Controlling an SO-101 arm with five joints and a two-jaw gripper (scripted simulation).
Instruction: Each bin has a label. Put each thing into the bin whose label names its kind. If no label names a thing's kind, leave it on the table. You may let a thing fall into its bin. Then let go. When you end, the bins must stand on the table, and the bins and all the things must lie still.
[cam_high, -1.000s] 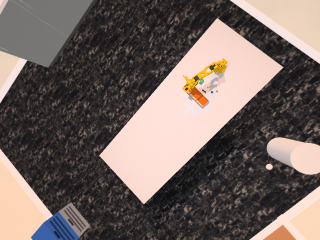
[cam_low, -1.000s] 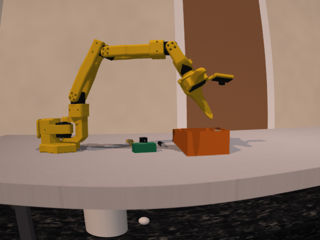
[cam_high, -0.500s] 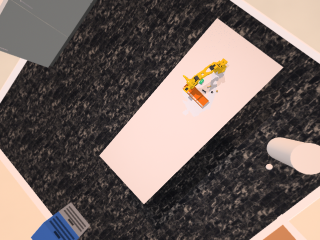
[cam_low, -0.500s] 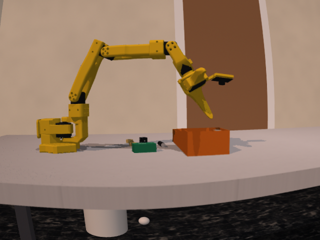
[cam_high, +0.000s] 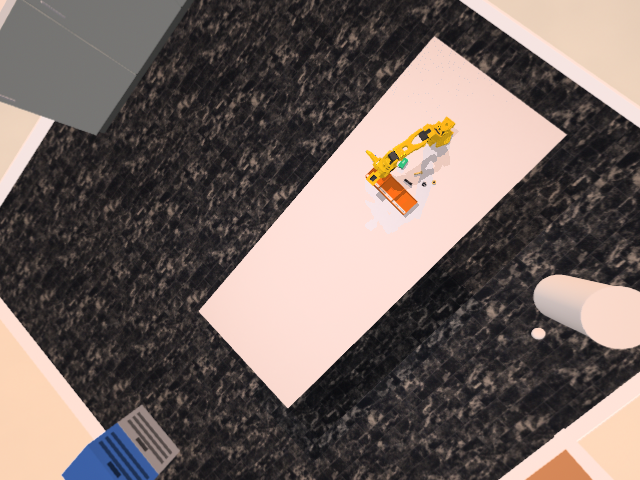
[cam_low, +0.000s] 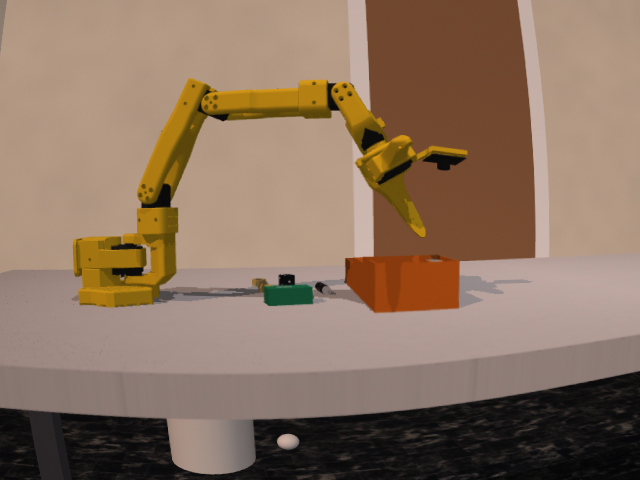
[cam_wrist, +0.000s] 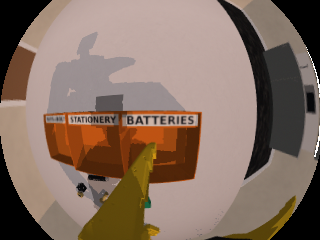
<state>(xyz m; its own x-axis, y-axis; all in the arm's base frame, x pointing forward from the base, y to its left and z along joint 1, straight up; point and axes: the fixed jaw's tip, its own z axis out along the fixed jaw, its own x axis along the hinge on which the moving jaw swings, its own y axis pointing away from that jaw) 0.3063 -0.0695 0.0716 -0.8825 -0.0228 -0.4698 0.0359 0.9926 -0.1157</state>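
Note:
An orange row of bins (cam_low: 408, 281) stands on the table; it also shows in the top view (cam_high: 397, 195). In the wrist view (cam_wrist: 123, 143) its labels read STATIONERY and BATTERIES, and a third label at the left is too small to read. My gripper (cam_low: 421, 206) hangs open and empty above the bins. A green block (cam_low: 287, 294), a small black thing (cam_low: 285, 279), a small tan thing (cam_low: 259, 283) and a dark cylinder like a battery (cam_low: 324, 288) lie on the table between the arm's base and the bins.
The arm's base (cam_low: 116, 268) stands at the left of the table. The table's front edge runs close below the bins in the side view. A white ball (cam_low: 287, 440) lies on the floor beside the table.

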